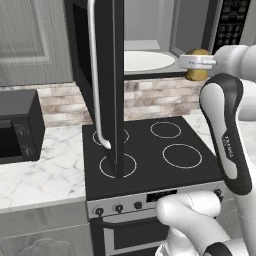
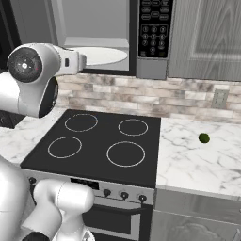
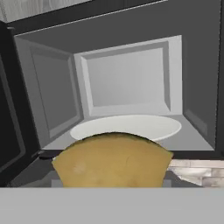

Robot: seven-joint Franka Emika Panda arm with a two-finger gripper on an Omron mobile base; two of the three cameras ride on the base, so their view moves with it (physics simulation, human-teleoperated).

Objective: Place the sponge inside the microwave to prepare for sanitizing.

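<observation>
The sponge (image 3: 113,159) is being held between the gripper's (image 1: 199,65) part-closed fingers, just outside the open microwave (image 3: 127,83), at the near right edge of its mouth. The door (image 1: 107,75) is being left swung wide to the left. The turntable (image 3: 126,127) is lying directly ahead of the gripper and slightly lower, beyond the front sill. A straight push forward into the cavity is judged to be the move that is being lined up.
</observation>
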